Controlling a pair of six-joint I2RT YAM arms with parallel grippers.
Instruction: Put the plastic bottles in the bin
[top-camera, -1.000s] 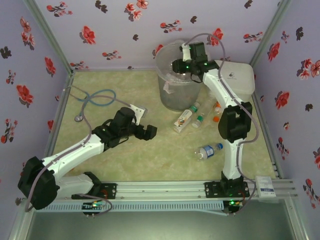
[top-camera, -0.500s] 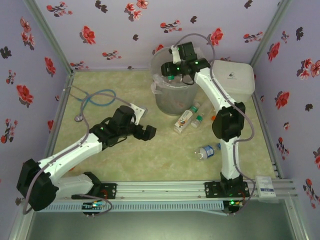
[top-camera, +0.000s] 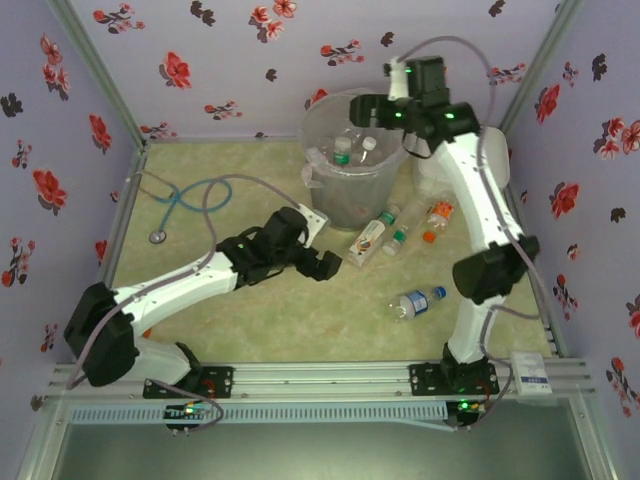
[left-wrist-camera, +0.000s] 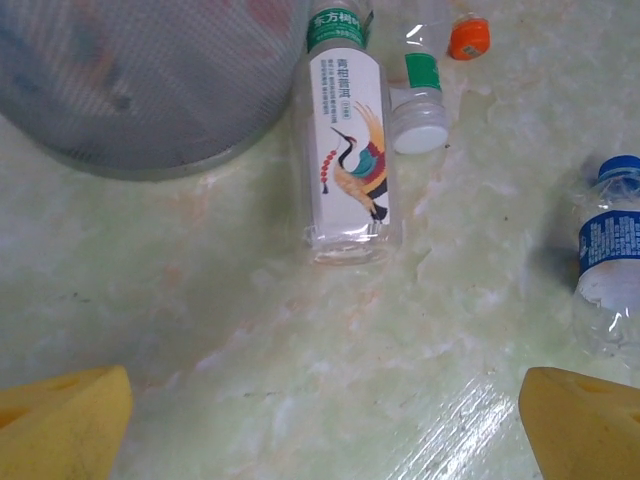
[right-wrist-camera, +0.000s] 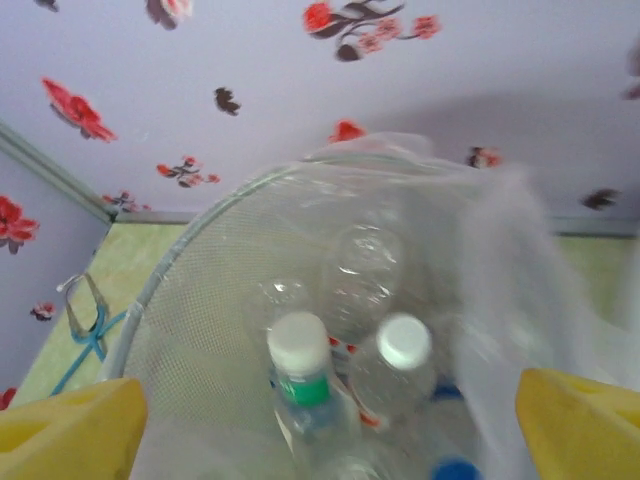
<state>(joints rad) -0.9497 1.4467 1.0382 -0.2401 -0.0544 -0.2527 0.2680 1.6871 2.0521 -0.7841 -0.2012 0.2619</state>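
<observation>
Risk I see: my open left end effector (left-wrist-camera: 320, 430), coming down crooked, could roll the crane-label bottle (left-wrist-camera: 345, 150) at upper centre into the bin (left-wrist-camera: 120, 90). The right end effector (right-wrist-camera: 320, 420) gapes empty above the binned bottles (right-wrist-camera: 300, 350).

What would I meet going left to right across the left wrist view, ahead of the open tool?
bin → crane-label bottle → white-capped bottle → orange-capped bottle → blue-capped bottle
</observation>
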